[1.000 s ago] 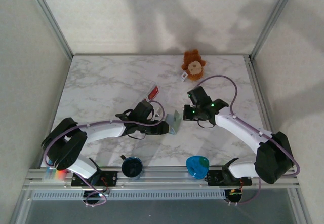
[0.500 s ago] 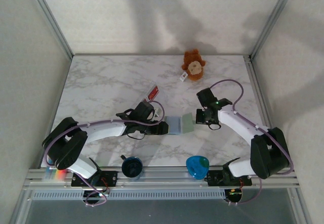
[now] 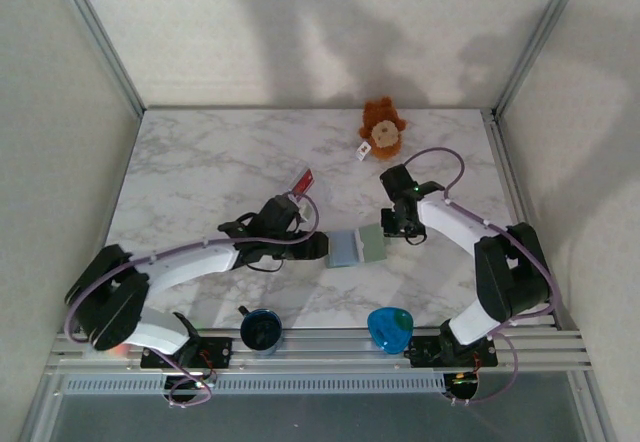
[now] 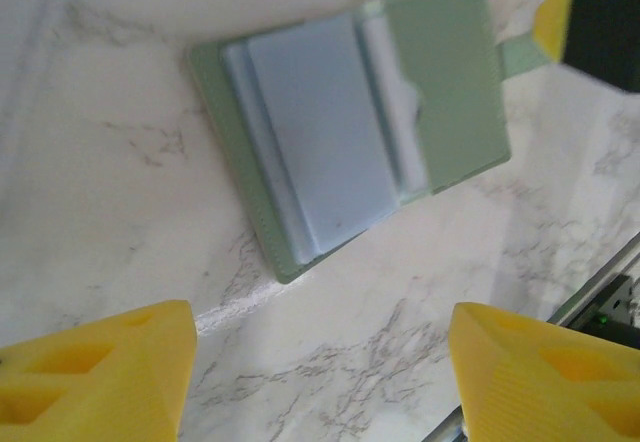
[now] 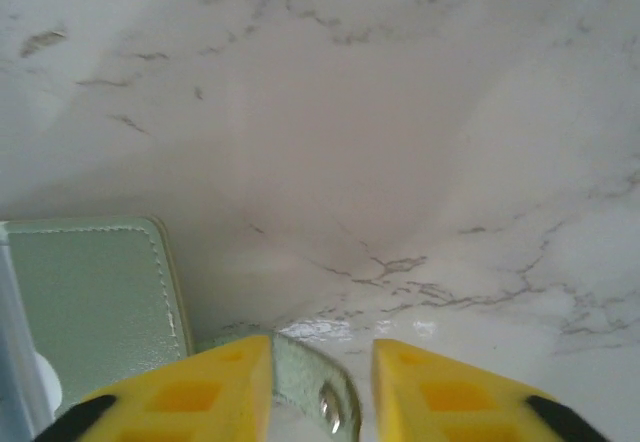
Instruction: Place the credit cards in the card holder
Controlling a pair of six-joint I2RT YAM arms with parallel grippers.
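Note:
The card holder (image 3: 357, 247) lies open and flat on the marble, its blue-grey inner side (image 4: 320, 132) up and a grey-green flap (image 5: 90, 302) on the right. My left gripper (image 3: 318, 250) sits just left of it, open wide (image 4: 320, 382) with nothing between the fingers. My right gripper (image 3: 393, 224) is at the wallet's right edge. Its jaws stand narrowly apart around the wallet's snap strap (image 5: 315, 387), with a gap on the right side. One red credit card (image 3: 303, 180) stands behind the left gripper; a second card is hidden.
A brown plush monkey (image 3: 382, 127) with a white tag sits at the back. A dark blue cup (image 3: 261, 328) and a bright blue object (image 3: 388, 327) stand near the front rail. Frame posts and walls enclose the table (image 3: 200, 162).
The wallet went from standing half-folded to lying open and flat. My right gripper swung down and to the right with the flap, then edged back left. The left arm drew back slightly to the left and up.

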